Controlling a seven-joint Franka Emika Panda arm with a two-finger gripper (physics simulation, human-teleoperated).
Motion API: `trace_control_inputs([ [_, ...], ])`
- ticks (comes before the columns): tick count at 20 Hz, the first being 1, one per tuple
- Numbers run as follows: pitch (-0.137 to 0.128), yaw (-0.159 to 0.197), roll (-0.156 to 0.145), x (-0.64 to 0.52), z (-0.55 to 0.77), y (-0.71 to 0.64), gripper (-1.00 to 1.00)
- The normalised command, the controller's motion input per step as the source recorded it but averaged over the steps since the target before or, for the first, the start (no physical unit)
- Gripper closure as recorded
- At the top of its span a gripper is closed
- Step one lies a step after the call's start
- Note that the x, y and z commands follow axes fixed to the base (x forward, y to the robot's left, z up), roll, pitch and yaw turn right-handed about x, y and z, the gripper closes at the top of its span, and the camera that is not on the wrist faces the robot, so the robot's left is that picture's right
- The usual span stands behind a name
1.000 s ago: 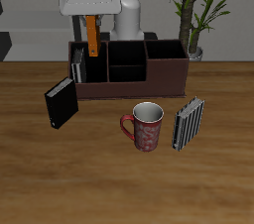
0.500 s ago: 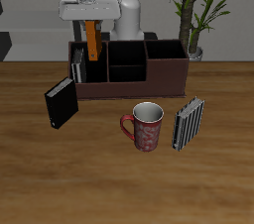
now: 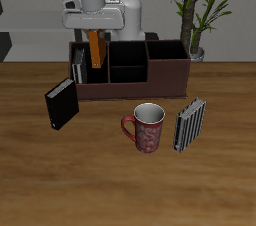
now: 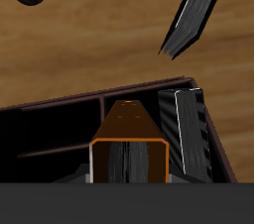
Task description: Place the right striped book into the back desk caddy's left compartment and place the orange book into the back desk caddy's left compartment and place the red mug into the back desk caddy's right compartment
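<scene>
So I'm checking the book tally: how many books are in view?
4: an orange book held by the gripper over the caddy, a striped book inside it, a black book beside it, another striped book near the mug.

You are looking at flat, even simulator lighting in the exterior view; nothing is glaring or blown out. The surface (image 3: pixel 128 185) is reading warm and mid-bright, and the red mug (image 3: pixel 146 128) is casting only a faint, soft shadow beneath itself. Edges are showing coarse and pixelated rather than blurred. In the wrist view, the caddy (image 4: pixel 60 134) interior is sitting very dark, and the orange book (image 4: pixel 130 134) is catching light on its upper face.
</scene>
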Motion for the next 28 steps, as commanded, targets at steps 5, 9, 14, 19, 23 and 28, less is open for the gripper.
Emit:
trace_control_inputs([
  [5,0.03,-0.02,-0.01,0.11,-0.08,-0.06,1.0],
  [9,0.035,-0.009,-0.002,0.06,-0.1,-0.03,1.0],
  [14,0.044,-0.024,0.009,0.02,-0.11,0.01,1.0],
  [19,0.003,0.002,-0.011,-0.06,-0.07,-0.01,1.0],
  [23,-0.014,0.026,-0.015,-0.1,-0.05,0.02,1.0],
  [28,0.059,0.004,-0.007,0.02,-0.16,0.0,1.0],
])
